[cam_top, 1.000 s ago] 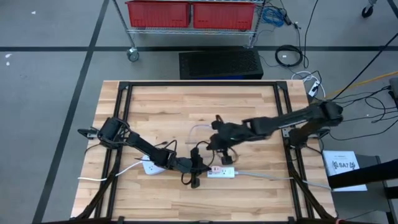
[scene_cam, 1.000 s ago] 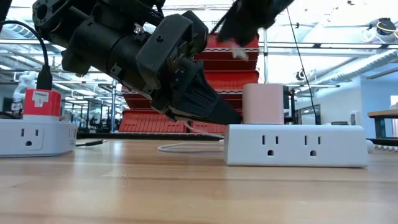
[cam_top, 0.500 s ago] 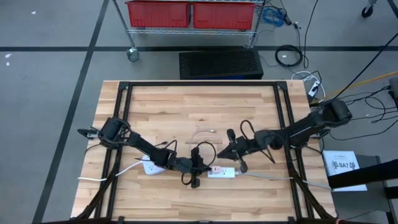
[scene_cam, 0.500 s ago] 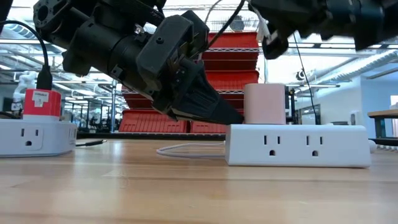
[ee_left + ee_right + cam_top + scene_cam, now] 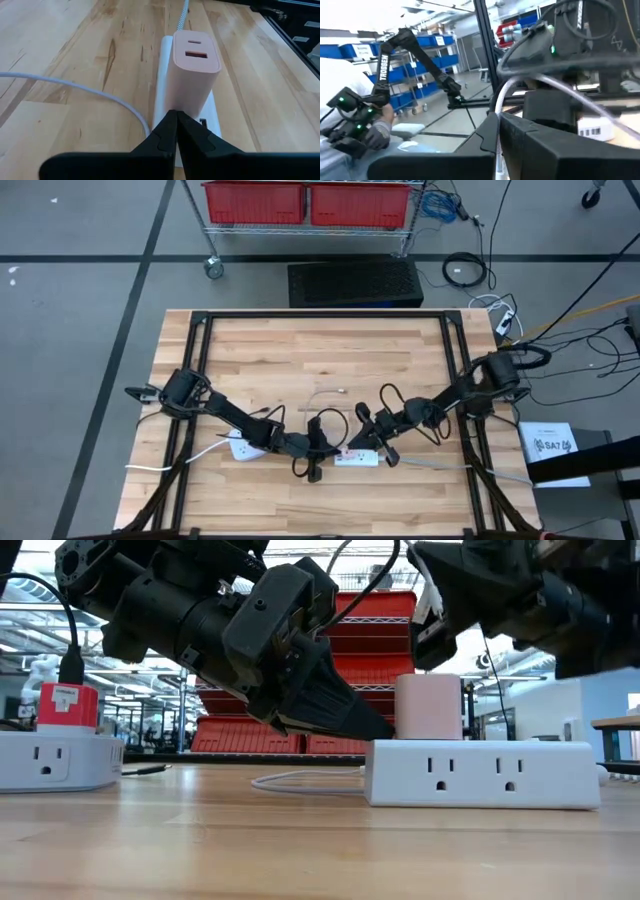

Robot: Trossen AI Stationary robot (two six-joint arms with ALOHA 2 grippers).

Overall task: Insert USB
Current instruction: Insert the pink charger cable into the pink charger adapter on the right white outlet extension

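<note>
The pink wall charger stands plugged into the white power strip, its two USB ports facing up. The left gripper rests closed just in front of it, fingertips pressed together on the strip right at the charger's base, holding nothing (it seems to be steadying the strip).

The right gripper hangs above and just past the charger's far side, held about level. Its fingers are clamped on a white braided USB cable, which runs out between them and loops away; the plug itself is hidden in every view, so how it sits in the grip cannot be told.

By my reading the step in hand is the approach: the cable is carried and near, but not yet in a port. A second white power strip with a red plug lies well off to the left gripper's rear.

Next, the plug needs lining up squarely over the matching port, then a straight push down while the left gripper braces.
</note>
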